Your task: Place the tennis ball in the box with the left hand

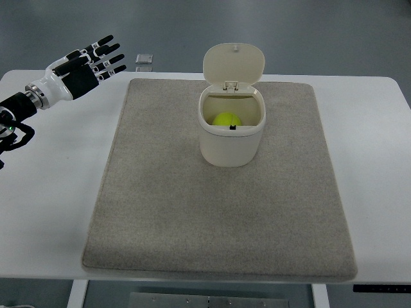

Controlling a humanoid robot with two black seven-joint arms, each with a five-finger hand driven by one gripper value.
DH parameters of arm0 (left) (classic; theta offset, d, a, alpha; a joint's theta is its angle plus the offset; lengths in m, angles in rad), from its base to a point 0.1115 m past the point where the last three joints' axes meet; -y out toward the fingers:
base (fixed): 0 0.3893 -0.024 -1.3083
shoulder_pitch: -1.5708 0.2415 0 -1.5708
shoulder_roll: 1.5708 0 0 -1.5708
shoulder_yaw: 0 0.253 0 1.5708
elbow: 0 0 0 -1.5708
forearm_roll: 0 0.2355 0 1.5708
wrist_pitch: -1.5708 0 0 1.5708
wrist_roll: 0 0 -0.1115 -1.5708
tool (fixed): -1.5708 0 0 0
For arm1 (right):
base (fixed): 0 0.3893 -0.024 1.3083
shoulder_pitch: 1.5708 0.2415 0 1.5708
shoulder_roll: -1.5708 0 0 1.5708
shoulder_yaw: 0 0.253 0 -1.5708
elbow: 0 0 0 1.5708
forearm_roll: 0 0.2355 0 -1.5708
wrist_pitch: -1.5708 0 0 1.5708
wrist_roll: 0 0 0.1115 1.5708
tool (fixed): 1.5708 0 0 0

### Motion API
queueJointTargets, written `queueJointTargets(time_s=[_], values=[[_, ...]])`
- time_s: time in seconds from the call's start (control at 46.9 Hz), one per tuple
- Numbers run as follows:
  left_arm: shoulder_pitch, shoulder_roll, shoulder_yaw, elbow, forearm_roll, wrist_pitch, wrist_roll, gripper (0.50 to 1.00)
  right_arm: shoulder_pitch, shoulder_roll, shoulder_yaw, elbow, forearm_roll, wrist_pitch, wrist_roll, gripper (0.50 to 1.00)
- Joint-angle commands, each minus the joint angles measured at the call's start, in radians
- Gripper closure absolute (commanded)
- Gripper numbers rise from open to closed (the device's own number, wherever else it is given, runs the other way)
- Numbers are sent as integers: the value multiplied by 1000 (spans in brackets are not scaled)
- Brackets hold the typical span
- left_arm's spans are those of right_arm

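Observation:
A yellow-green tennis ball lies inside the cream box, which stands on the grey mat with its hinged lid tipped up and back. My left hand is far off to the upper left, over the white table beyond the mat's corner. Its fingers are spread straight and hold nothing. The arm enters from the left edge. The right arm does not show.
The grey mat covers most of the white table. A small flat silver object lies at the table's far edge, just right of the hand.

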Motion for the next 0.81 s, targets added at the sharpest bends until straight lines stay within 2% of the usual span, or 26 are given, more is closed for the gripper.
queueJointTargets(time_s=[0.0,0.789], values=[[3,0,-5,-4,-1,0,1,504,0,0,0,0,0,-1,0,599],[50,26,-63,-4,8,0,-5,504,0,0,0,0,0,0,0,599]])
